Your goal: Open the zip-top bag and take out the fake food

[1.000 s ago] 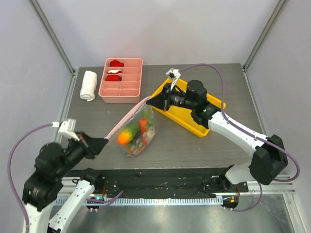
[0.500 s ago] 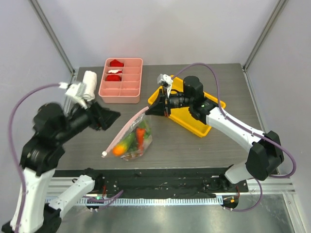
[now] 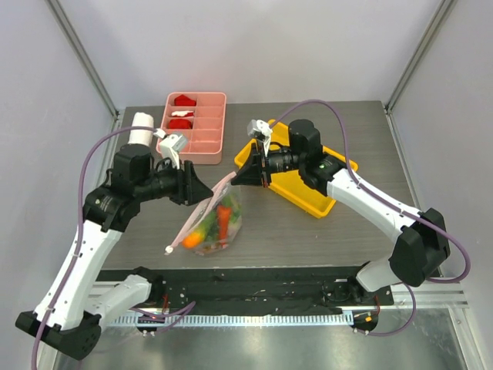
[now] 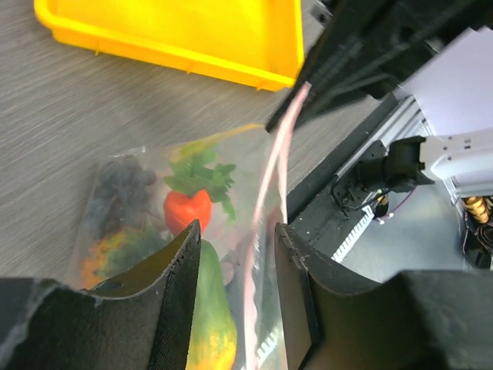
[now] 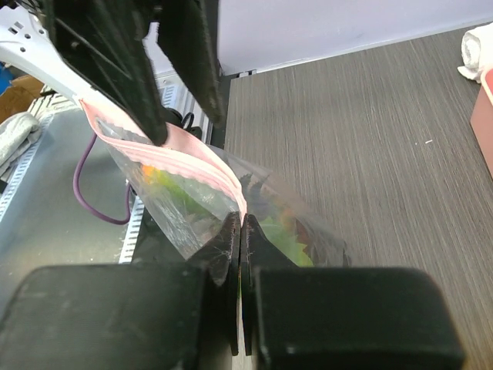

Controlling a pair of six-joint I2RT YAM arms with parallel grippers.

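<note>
Desk (image 3: 323, 239): a yellow bin (image 4: 177, 27) sits toward the far right corner. The zip-top bag (image 3: 214, 231) hangs over the desk's middle, nearer the near edge, with its pink zip strip (image 4: 278, 154) uppermost. The right claw (image 5: 239, 228) is clamped on one end of the strip. The left claw (image 4: 235, 247) is agape, straddling the strip. The fake food (image 4: 187, 210) is inside the bag. We judge the opening step in hand. Next, the left claw must close on one lip only and pull away.

Robotics lab, aluminium-framed enclosure (image 3: 91, 69), grey panels (image 3: 254, 46)

Blk/wht arms (image 3: 371, 205) w/ purple cables (image 3: 351, 124)
</note>
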